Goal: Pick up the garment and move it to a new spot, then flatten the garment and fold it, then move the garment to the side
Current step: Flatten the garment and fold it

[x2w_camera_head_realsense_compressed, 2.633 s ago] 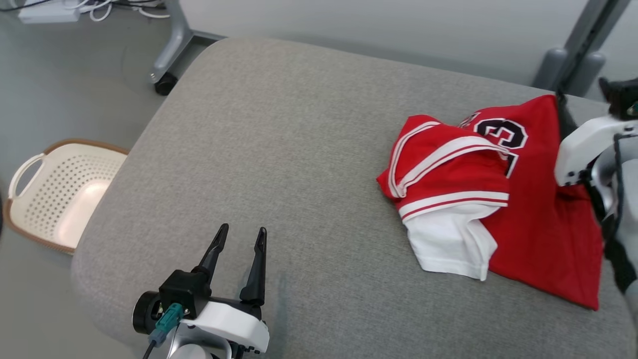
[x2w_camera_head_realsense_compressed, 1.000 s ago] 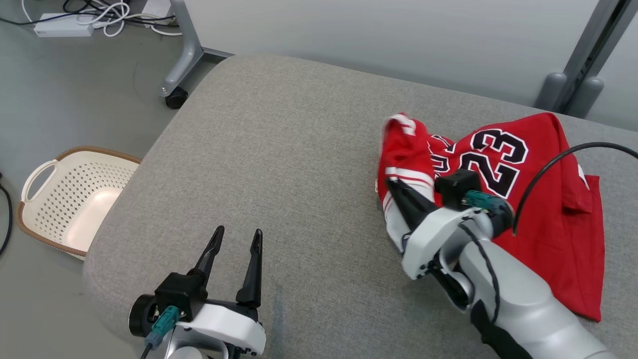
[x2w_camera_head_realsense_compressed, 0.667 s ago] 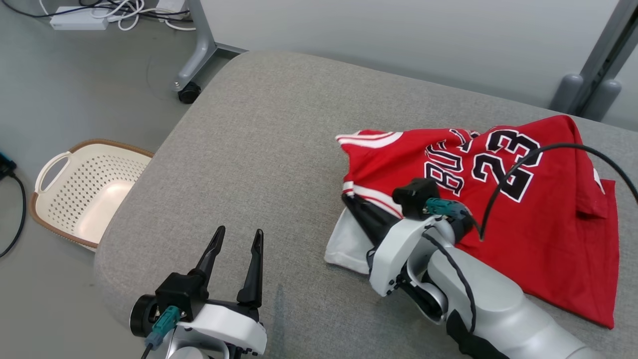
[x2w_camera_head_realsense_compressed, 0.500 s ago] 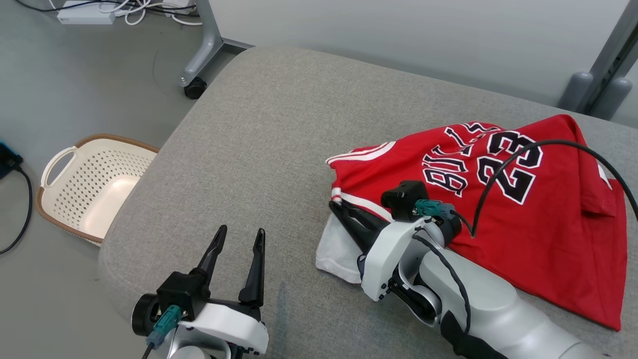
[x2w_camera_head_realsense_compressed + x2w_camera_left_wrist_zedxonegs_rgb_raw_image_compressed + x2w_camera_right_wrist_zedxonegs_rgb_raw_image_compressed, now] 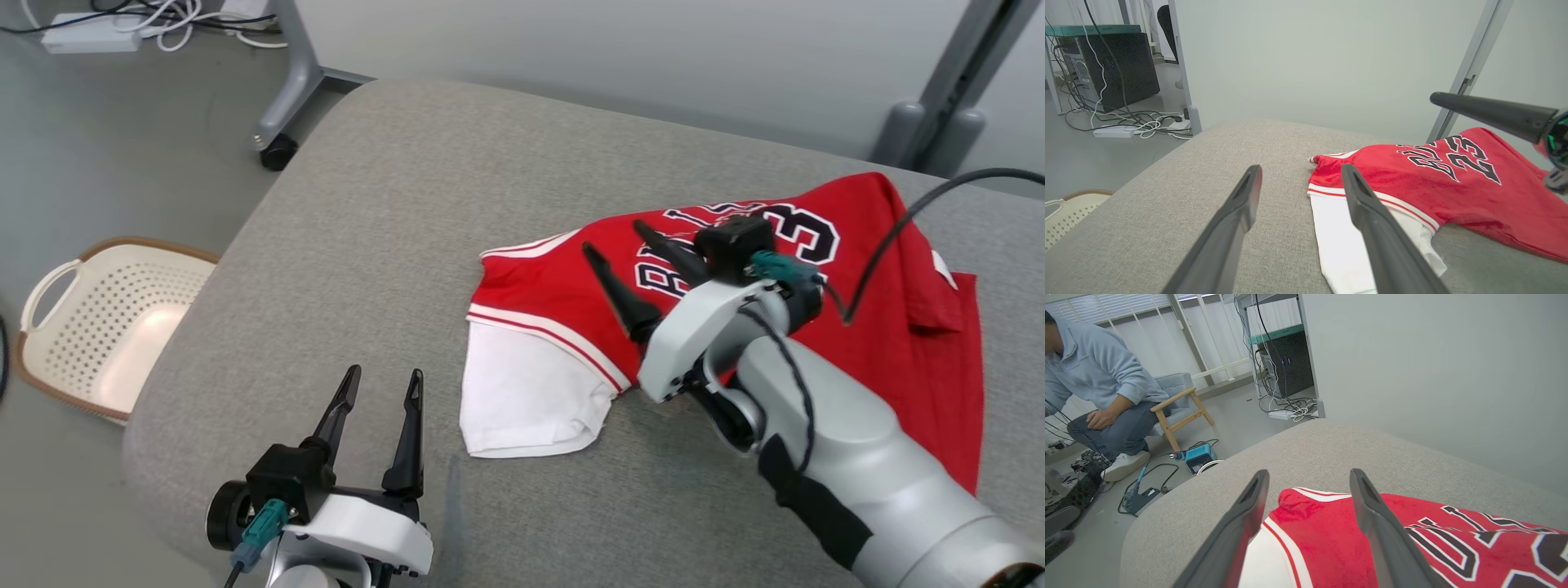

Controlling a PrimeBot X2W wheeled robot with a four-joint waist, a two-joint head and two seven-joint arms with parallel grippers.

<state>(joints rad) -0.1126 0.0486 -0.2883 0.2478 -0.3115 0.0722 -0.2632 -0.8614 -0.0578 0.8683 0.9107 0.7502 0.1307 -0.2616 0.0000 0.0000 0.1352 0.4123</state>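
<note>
The garment (image 5: 555,294) is a red jersey with black and white lettering and a white panel at its near end; it lies spread on the grey cushioned surface (image 5: 408,204), right of centre. In the head view my right gripper (image 5: 616,243) hovers open above its left part, with nothing between the fingers. From the right wrist, the garment (image 5: 1331,539) lies below the spread fingers. My left gripper (image 5: 384,380) stands open near the front edge, empty, left of the white panel. The left wrist view shows the garment (image 5: 1412,183) ahead to the right of the left gripper (image 5: 1300,173).
A cream perforated basket (image 5: 98,318) sits on the floor to the left. A frame leg with a caster (image 5: 277,147) and cables stand beyond the surface. A person (image 5: 1098,392) sits on a chair in the right wrist view.
My right gripper dragged the garment leftward and spread it, then opened and let it go, rising above it. The head camera shifted. My left gripper stayed put.
</note>
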